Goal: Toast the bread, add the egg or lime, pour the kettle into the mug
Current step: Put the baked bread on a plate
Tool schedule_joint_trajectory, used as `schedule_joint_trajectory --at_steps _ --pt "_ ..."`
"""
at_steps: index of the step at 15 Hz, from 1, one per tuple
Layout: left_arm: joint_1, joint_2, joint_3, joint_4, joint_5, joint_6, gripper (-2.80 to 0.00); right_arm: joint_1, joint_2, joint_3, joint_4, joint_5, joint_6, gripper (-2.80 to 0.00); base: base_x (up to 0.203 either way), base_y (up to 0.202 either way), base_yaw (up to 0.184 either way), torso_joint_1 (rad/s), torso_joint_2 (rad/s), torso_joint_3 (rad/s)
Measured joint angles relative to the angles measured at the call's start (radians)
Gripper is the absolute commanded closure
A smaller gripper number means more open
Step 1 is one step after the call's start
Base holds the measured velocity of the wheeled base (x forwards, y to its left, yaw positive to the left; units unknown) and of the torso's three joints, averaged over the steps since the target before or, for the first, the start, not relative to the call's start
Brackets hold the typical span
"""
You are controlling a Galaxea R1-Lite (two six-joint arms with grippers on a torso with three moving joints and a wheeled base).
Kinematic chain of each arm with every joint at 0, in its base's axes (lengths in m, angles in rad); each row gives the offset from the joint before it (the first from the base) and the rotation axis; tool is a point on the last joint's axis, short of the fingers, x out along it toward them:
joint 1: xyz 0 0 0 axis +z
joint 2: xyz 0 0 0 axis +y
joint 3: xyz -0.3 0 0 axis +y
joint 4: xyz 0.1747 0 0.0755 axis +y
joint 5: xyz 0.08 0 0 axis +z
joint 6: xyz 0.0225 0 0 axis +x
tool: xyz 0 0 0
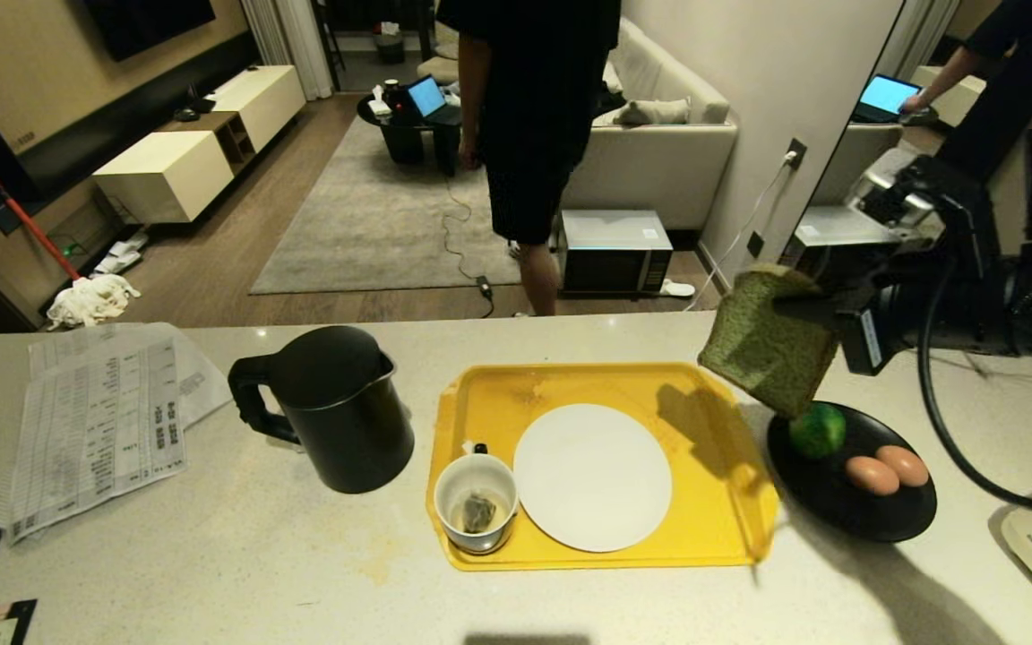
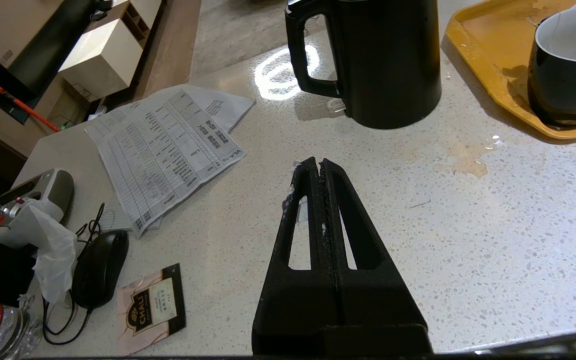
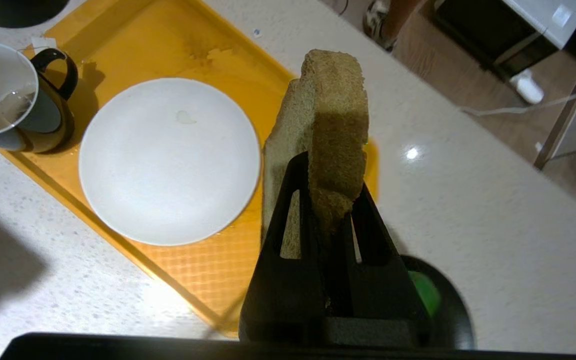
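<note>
We list: bread (image 1: 767, 354), clamped in our right gripper (image 3: 332, 200) above the yellow tray's (image 1: 498, 394) edge, partly hiding the lime (image 1: 819, 432); left gripper (image 2: 318, 167) closed, empty, over the tabletop (image 2: 468, 225).

Kettle (image 1: 337, 408) stands left of tray (image 1: 722, 537) holding mug (image 1: 477, 502) and plate (image 1: 592, 477); dish (image 1: 847, 506) lies right.
</note>
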Motion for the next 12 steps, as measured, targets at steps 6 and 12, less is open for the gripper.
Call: schedule_joint_trajectory --at_steps 6,12 --pt "-0.001 0.000 0.000 0.000 0.000 0.000 0.00 0.128 0.174 -0.054 -0.002 -0.227 0.107 0.00 0.000 0.000 0.000 0.000 0.00 0.000" --pt "0.000 0.000 0.000 0.000 0.000 0.000 0.00 0.204 0.292 -0.094 -0.003 -0.301 0.117 0.00 0.000 0.000 0.000 0.000 0.00 0.000"
